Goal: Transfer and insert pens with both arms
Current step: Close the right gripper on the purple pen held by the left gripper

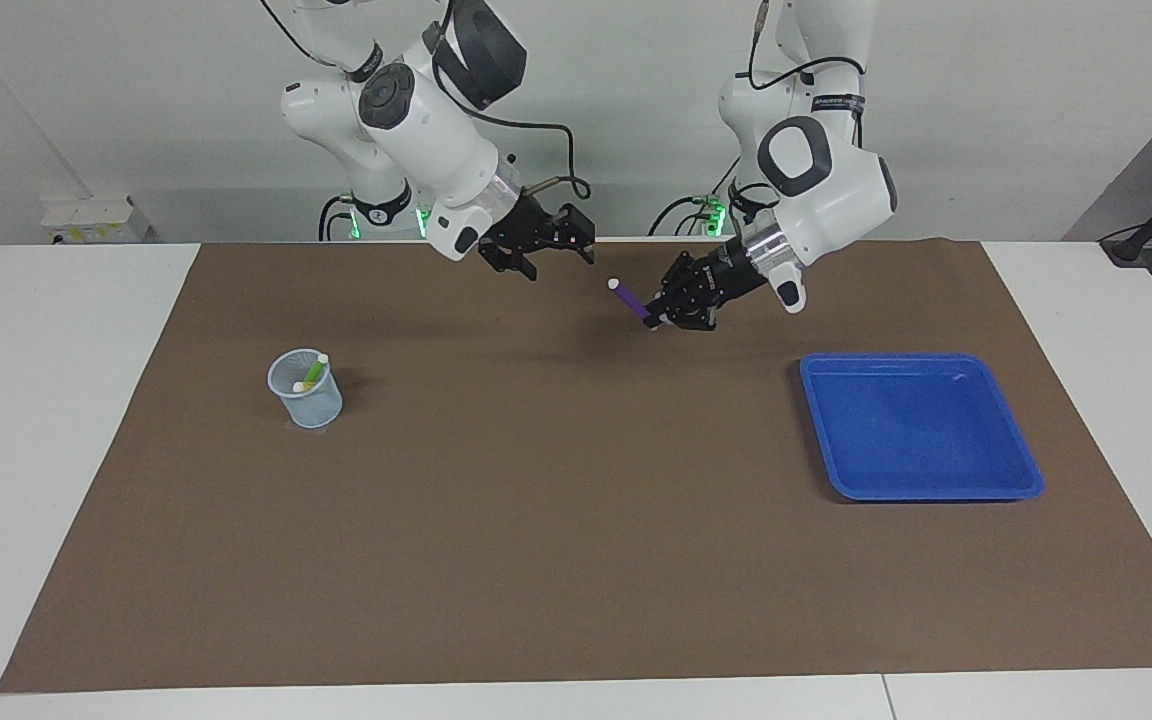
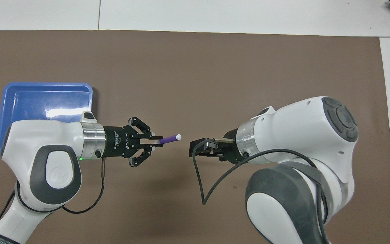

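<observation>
Slim purple pen (image 1: 630, 300), whitish rounded tip, juts from the left fingers (image 1: 654, 316) clamped on its base, over the brown mat (image 1: 576, 560). Right fingers (image 1: 558, 252) spread wide, apart from it.

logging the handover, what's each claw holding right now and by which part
The left claw is shut on the purple pen at its lower end, whitish tip pointing up and free. The right claw is open and holds nothing.

right arm's big white body covering the cup in the overhead view, tray (image 2: 46, 98) corner tucked under the left arm, both arms chopped off at the picture edges, purple pen's (image 1: 630, 300) lower end buried in the left tool (image 1: 658, 316), right tool (image 1: 548, 262) fingertips too tiny to read
</observation>
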`<action>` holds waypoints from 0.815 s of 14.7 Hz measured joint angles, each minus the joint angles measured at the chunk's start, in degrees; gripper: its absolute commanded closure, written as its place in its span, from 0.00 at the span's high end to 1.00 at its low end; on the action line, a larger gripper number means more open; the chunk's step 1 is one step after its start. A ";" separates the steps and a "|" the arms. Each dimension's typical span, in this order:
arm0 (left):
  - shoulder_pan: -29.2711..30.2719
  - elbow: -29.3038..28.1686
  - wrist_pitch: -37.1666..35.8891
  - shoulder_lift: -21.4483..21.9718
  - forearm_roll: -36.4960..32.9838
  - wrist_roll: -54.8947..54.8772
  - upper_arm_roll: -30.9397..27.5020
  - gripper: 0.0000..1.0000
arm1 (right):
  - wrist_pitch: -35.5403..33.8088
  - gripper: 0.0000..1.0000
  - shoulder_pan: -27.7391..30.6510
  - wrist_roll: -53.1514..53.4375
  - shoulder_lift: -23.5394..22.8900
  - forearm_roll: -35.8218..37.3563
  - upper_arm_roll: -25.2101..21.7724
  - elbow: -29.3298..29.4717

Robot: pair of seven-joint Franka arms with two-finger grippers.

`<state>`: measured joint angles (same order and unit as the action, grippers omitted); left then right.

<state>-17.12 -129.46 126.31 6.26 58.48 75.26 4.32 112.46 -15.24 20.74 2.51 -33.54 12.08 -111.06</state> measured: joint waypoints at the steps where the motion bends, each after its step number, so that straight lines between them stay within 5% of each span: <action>1: 0.17 0.00 0.00 0.17 -1.41 -0.03 -0.17 0.00 | -0.01 1.00 -0.16 0.02 0.27 0.00 0.13 -0.02; 12: -1.80 2.18 0.18 0.72 -15.80 3.92 0.31 0.00 | 2.93 1.00 -0.33 0.04 0.96 0.00 0.45 -3.11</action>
<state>-18.93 -127.28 126.50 6.98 42.68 79.18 4.63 115.39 -15.57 20.78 3.47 -33.54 12.53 -114.17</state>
